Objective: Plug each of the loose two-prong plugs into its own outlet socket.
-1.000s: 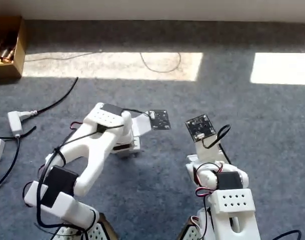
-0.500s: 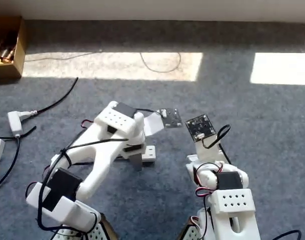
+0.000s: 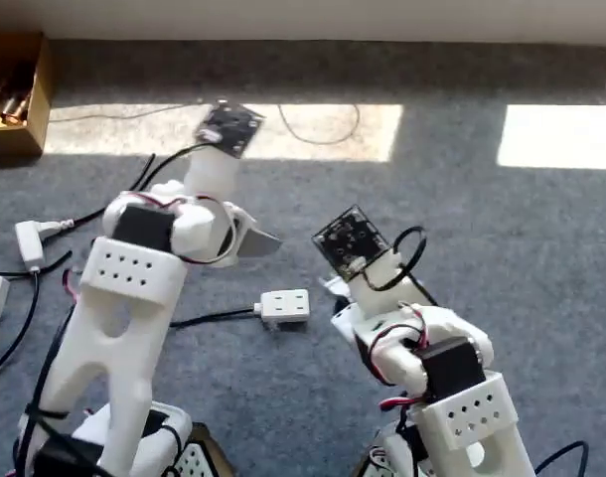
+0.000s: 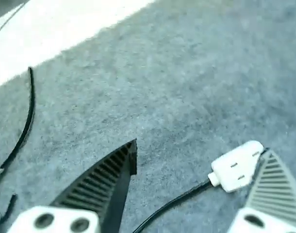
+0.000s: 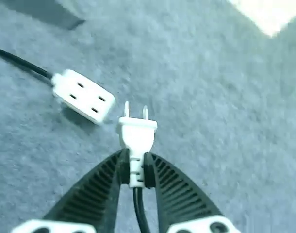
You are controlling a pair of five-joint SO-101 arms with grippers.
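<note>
Two arms stand over the grey carpet (image 3: pixel 541 248). Your left arm (image 3: pixel 124 298) rises steeply at 8 o'clock of the high view, with its wrist folded so that the left gripper (image 4: pixel 196 170) looks down at the floor. Its jaws are spread wide and hold nothing. The outlet socket (image 3: pixel 285 306) lies flat on the carpet near the middle of the high view, at about 5 o'clock from that gripper and apart from it, with its black cable (image 3: pixel 209 319) running off toward 9 o'clock.

Your right arm (image 3: pixel 422 348) sits at 5 o'clock and leans low toward 11 o'clock. The right gripper (image 5: pixel 136 158) is clamped on the body of a white two-prong plug (image 5: pixel 137 133). Both prongs stick out past the fingertips, and the cord trails back between the fingers (image 5: pixel 102 187). The plug's prongs are near the socket but not touching it, and the socket's slots face up.
</note>
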